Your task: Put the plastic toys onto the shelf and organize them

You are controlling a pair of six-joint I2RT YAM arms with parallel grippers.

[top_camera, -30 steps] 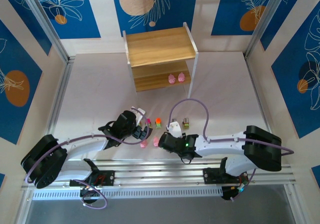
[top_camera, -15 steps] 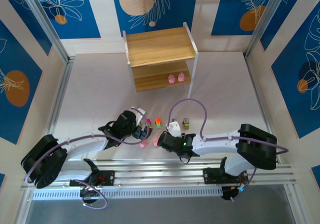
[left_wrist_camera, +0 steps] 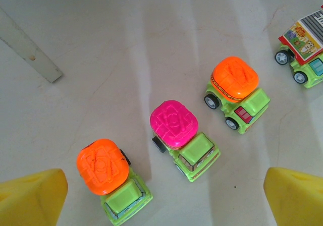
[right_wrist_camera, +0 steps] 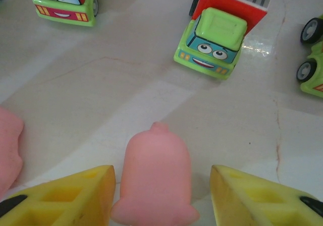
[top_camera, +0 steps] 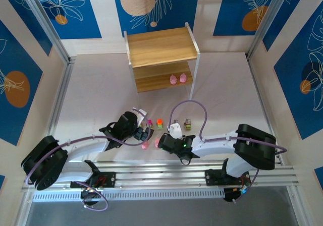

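Right tool spread, fingers flanking a pink blob figure on the worktop; its long axis runs between the fingers, narrow tip pointing away from the tool toward a red-backed green truck. Left tool also spread, over three dome-topped green trucks in a diagonal row, axes parallel, cabs toward lower right. Shelf well apart at the far side, two pink figures on its lower tier.

The shelf stands at 12 o'clock on the table, with 2 blob figures on its lower tier toward 3 o'clock. A cluster of toy cars sits at its 6 o'clock. 1 blob lies between the fingers of the right gripper, with a truck at the blob's 1 o'clock.
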